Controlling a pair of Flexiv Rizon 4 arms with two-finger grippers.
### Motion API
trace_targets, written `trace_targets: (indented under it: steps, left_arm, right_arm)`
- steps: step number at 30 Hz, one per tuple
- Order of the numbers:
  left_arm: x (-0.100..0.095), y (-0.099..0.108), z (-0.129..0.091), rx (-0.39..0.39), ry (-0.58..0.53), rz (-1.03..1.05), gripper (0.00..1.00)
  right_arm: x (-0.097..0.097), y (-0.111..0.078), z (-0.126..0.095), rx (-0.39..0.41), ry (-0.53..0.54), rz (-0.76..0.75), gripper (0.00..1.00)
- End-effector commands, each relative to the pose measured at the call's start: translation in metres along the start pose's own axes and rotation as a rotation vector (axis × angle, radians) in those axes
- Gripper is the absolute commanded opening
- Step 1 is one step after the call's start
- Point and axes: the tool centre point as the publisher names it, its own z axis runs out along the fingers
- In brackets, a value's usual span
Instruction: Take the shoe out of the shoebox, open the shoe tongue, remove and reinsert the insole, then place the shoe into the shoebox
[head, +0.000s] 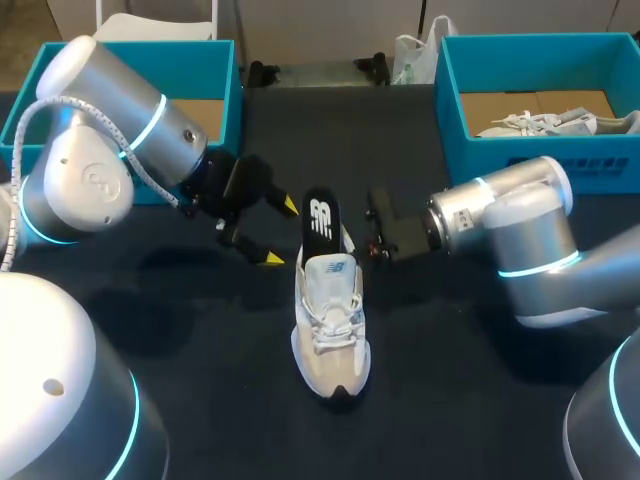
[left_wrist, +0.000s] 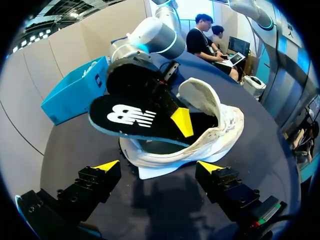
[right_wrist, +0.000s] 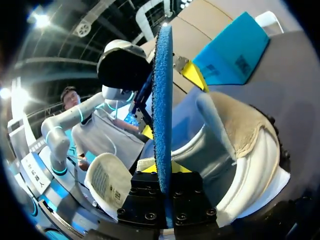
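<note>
The pale shoe (head: 332, 330) sits in the middle of the table (head: 200, 330), toe toward the near edge and laces done up. A small logo tag shows on the tongue (head: 335, 266). From the right wrist view, the tongue's inner face carries a printed label with a square code, too small to read.

At the heel the black insole (head: 321, 222) sticks up out of the opening, with a large white logo on its top side and a blue underside. The right gripper (right_wrist: 165, 175) has its fingers pinched on the insole from both sides. One of its yellow tips lies against the logo side.

Just beside the heel, toward the left edge, the left gripper (head: 281, 232) hangs with its fingers spread wide and nothing between them.

At the far left corner stands a teal shoebox (head: 215, 75). Its twin (head: 540, 150) at the far right corner holds another pale shoe (head: 545, 122), and the dark print on its front wall is unreadable.
</note>
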Motion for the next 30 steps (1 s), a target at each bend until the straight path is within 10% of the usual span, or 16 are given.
trace_targets:
  steps: [1, 6, 11, 26, 30]
  left_arm:
    - [0.0, 0.0, 0.0, -0.004, 0.001, 0.0, 1.0]
    - [0.0, 0.0, 0.0, -0.004, 0.001, 0.0, 1.0]
    - [0.0, 0.0, 0.0, -0.004, 0.001, 0.0, 1.0]
    - [0.0, 0.0, 0.0, -0.004, 0.001, 0.0, 1.0]
    - [0.0, 0.0, 0.0, -0.004, 0.001, 0.0, 1.0]
  right_arm:
    - [0.0, -0.006, 0.006, -0.008, -0.006, 0.002, 0.0]
    - [0.004, 0.004, -0.001, -0.003, -0.039, -0.028, 0.27]
    - [0.009, 0.017, -0.007, 0.011, -0.061, -0.056, 0.33]
    - [0.007, 0.027, -0.021, 0.032, -0.092, -0.053, 0.36]
    - [0.005, 0.03, -0.021, 0.037, -0.09, -0.047, 0.22]
